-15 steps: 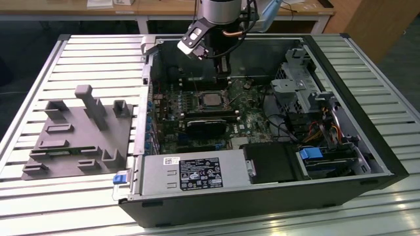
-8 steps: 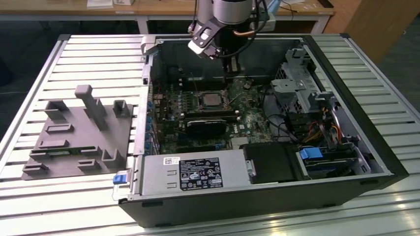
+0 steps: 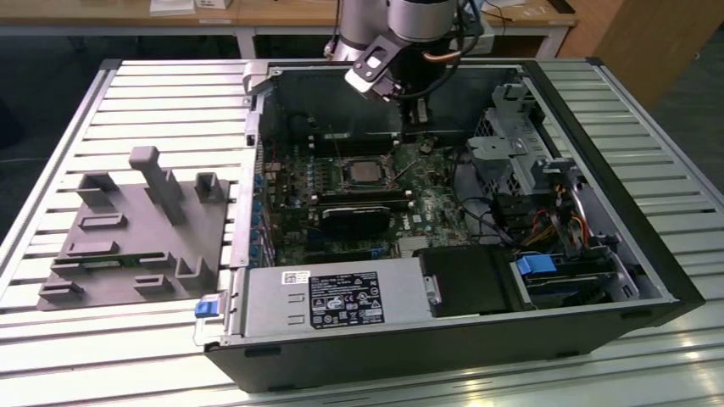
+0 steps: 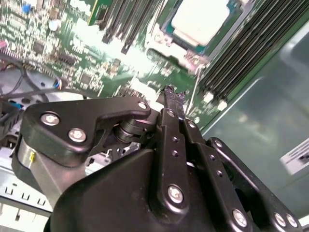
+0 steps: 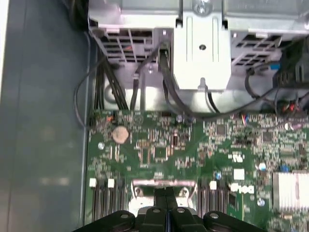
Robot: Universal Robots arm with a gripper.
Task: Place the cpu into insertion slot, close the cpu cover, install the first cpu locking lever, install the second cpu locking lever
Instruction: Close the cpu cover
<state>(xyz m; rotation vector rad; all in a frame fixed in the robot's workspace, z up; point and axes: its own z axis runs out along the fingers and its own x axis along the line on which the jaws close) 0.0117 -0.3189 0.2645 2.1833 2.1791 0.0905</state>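
Observation:
The cpu (image 3: 364,172) (image 4: 200,19) lies flat in the insertion slot (image 3: 336,175) on the green motherboard, its silvery top showing. The cpu cover (image 4: 166,36) appears as a silvery frame lying around it. In the second wrist view a thin metal lever rod (image 4: 194,94) rises beside the socket's corner, close to my fingertips. My gripper (image 3: 416,117) (image 4: 169,93) (image 5: 166,208) hangs above the board just beyond the socket, toward the exterior view's right. Its black fingers (image 5: 159,215) are pressed together with nothing seen between them.
The open computer case holds a power supply (image 3: 339,297) at the front, a drive cage (image 3: 509,127) and cables (image 5: 111,82) at the exterior view's right, long memory slots (image 4: 241,53) and a black block (image 3: 356,216). A grey fixture (image 3: 136,229) stands on the slatted table.

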